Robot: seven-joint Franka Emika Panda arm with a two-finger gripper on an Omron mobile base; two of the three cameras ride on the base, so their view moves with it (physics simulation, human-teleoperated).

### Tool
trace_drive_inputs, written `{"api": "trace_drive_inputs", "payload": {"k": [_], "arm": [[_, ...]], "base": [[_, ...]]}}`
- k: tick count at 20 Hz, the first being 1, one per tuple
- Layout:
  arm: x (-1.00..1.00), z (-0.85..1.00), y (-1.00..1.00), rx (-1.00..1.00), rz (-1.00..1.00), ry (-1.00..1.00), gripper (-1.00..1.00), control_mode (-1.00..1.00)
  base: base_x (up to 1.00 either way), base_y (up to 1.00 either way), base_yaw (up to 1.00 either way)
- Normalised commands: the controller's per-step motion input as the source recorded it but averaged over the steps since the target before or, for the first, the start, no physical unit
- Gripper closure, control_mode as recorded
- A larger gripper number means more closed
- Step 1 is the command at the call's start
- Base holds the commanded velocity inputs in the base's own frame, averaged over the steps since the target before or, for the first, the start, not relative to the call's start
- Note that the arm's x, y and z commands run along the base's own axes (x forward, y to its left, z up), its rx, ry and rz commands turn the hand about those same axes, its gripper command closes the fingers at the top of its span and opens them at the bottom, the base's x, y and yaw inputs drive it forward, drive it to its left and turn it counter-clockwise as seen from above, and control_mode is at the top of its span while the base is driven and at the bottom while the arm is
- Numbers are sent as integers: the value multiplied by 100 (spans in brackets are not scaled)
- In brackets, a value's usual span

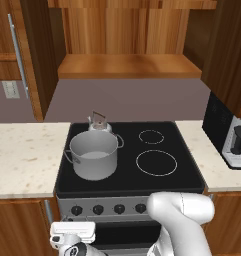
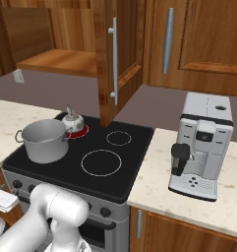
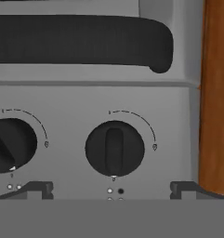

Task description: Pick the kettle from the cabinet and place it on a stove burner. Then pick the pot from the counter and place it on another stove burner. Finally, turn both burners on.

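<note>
Gripper (image 3: 111,188): jaws spread wide, holding nothing, facing the stove's front panel.
Knob (image 3: 115,148): straight ahead, its grip bar upright in the hand view.
Pot (image 1: 94,155): upright on the front-left burner, loop handles out to either side.
Kettle (image 1: 99,123): upright just behind the pot, on the red-glowing rear-left burner (image 2: 81,131).

Wide grey matt-metal pot (image 1: 94,155), small shiny silver kettle (image 1: 99,123), glossy black glass stovetop (image 1: 182,170), speckled cream stone bench (image 1: 22,157), reddish wood-grain cabinet (image 1: 127,65).
</note>
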Motion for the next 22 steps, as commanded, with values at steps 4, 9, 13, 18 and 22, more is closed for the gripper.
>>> {"api": "trace_drive_inputs", "payload": {"k": [4,9,13,18,22], "arm": [[7,-9,4,0,6,0,-100,-100],[12,-11,0,0,5,1,-100,-100],[16,-10,0,0,2,3,-100,-100],[7,-1,0,2,1,0,-100,-100],[0,0,-1,2,0,0,-100,-100]], "base": [[0,0,0],[0,0,0],[0,0,0],[0,0,0],[0,0,0]]}}
